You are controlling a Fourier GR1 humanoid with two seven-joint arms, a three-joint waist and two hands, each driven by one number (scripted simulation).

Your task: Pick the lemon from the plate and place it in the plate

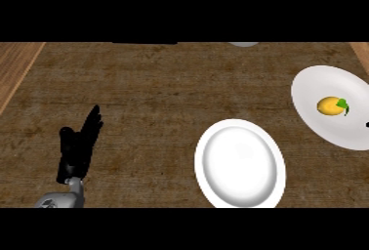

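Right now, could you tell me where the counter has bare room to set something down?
The widest bare patch of the brown wooden counter lies between the open black left hand and the empty white plate. The far strip is bare too. It is crowded at right, where the white plate holding the yellow lemon sits close by.

Yellow lemon (331,105), green leaf, on right plate (317,83); near plate (240,164) bare.
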